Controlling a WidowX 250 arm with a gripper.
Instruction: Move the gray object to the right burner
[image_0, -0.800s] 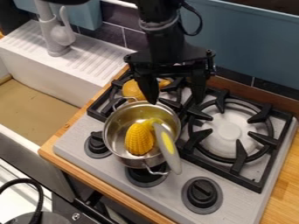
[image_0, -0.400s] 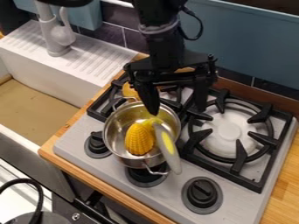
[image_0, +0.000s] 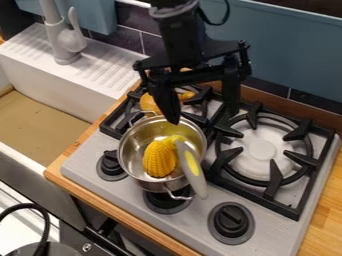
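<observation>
while metal pot (image_0: 137, 143) holds yellow corn (image_0: 159, 159), released pincer (image_0: 202, 118) hangs over stove (image_0: 186, 225), fingers spread wide.

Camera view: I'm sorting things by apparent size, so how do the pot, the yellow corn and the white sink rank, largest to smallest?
1. White sink, though cut off at the left edge
2. Pot
3. Yellow corn

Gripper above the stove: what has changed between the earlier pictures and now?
The open gripper first dipped toward the pot, then drew back up, away from it, and now looks slightly tilted. Nothing was taken hold of or let go. The pot, the corn and the gray-and-yellow utensil in it stayed as they were.
</observation>
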